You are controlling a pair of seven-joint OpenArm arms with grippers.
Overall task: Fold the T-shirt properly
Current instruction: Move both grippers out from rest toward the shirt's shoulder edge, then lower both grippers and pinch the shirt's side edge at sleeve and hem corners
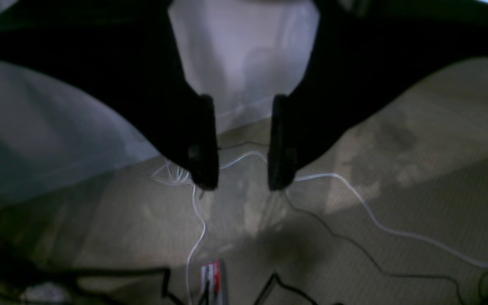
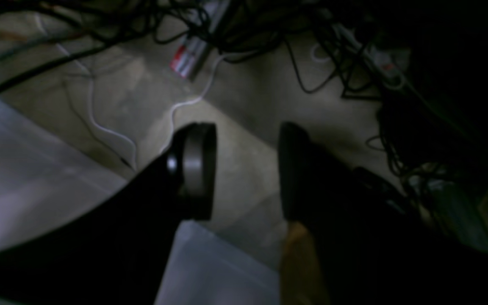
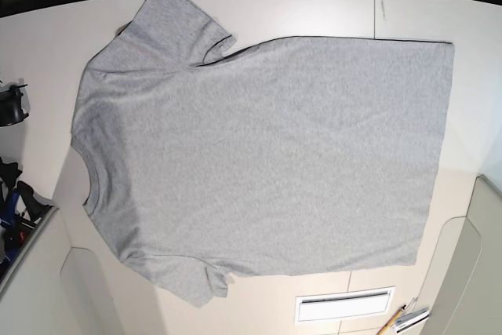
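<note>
- I seem to be in a workshop or lab; which one, I cannot tell.
- Dark cables point(image 2: 244, 34) lie tangled below me.
- Thin wires point(image 1: 379, 224) trail across a dim, brownish floor point(image 1: 439, 178).

The dark tool point(image 1: 243, 184) holds its fingers apart, with a thin white cable point(image 1: 375, 220) running past it on both sides and a red-and-white object point(image 1: 211, 277) below it.
</note>
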